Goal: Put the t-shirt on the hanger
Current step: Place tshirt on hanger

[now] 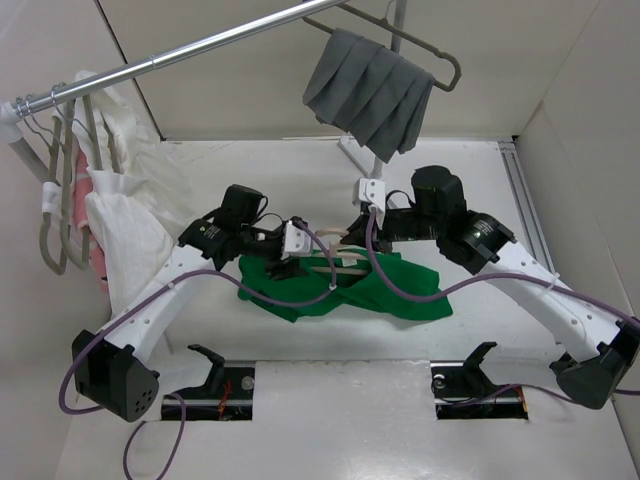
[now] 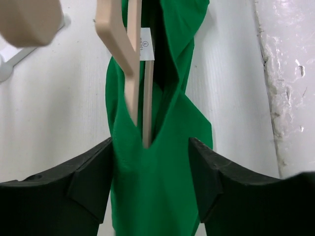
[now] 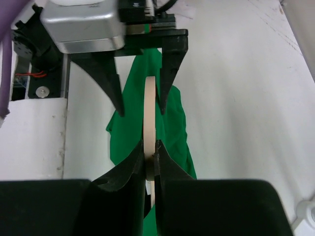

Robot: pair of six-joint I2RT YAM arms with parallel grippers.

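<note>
The bright green t-shirt (image 1: 400,290) lies crumpled mid-table. The beige hanger (image 1: 342,264) lies over it, one arm pushed into the neck opening beside the white label (image 2: 146,44). My right gripper (image 3: 149,147) is shut on the hanger (image 3: 150,105), gripping its flat edge between both fingers. Facing it, my left gripper (image 2: 151,147) is open, its black fingers (image 2: 91,182) standing on either side of a fold of the t-shirt (image 2: 157,191) just below the hanger's end (image 2: 133,73). In the top view the left gripper (image 1: 285,268) and right gripper (image 1: 352,248) meet over the shirt.
A metal rail (image 1: 200,45) crosses the back. A grey hanger with grey pleated cloth (image 1: 370,90) hangs from it at centre, white and pink garments (image 1: 110,200) at the left. Cardboard walls enclose the table. Two black stands (image 1: 210,365) sit at the near edge.
</note>
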